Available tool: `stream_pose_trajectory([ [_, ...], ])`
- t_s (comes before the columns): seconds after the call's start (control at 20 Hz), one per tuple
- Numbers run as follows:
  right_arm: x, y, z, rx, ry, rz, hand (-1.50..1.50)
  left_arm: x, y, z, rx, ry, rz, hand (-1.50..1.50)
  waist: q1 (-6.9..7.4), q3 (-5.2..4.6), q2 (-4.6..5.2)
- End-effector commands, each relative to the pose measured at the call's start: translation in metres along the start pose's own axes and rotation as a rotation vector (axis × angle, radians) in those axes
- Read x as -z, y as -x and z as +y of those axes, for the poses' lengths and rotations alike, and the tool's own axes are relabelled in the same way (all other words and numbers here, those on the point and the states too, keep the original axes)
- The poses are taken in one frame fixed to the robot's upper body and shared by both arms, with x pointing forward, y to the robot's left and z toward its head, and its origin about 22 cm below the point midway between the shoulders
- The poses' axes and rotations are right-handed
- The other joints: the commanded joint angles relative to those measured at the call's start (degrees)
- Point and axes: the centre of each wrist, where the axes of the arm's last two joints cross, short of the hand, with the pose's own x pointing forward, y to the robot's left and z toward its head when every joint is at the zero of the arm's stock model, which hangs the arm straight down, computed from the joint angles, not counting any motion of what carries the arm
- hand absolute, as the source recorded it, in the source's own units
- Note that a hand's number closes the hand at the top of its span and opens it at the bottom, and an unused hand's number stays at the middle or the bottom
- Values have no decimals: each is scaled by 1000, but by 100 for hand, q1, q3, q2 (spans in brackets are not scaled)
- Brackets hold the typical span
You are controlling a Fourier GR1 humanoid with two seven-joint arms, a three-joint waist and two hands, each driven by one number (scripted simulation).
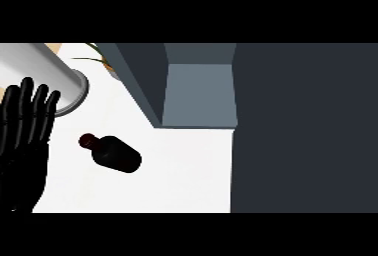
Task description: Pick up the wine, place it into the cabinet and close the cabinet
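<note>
The wine is a dark bottle with a reddish cap, standing on the white counter left of centre. My left hand shows at the left edge, fingers straight and pointing up, resting apart from the bottle. The cabinet is dark grey-blue, with its open interior seen at the upper middle and its door swung toward the right. A large dark cabinet face fills the right side. My right hand does not show.
A large light grey cylinder lies at the upper left, just above my left hand. Green plant leaves peek out behind the cabinet's left side wall.
</note>
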Motion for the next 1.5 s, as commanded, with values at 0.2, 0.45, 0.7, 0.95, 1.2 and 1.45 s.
stream_pose_trajectory([
  [0.2,-15,-4,8,7,-35,25,-150,6,-6,-17,-220,560,-127,-150,-278,-106,-167],
  [0.45,-26,-18,12,163,-248,84,-150,-22,4,-16,-546,742,63,-150,-181,-99,-184],
  [0.7,-39,-55,14,169,-238,79,-150,-28,-31,7,-602,811,119,-150,-108,-92,-176],
  [0.95,-26,-81,4,196,-247,93,-150,-36,-69,2,-625,804,124,-150,-81,-90,-162],
  [1.2,-35,-99,7,167,-243,83,-150,-43,-81,16,-644,824,118,-150,-74,-94,-175],
  [1.45,-16,-87,4,168,-247,83,-150,-37,-82,12,-621,814,115,-150,-83,-90,-162],
])
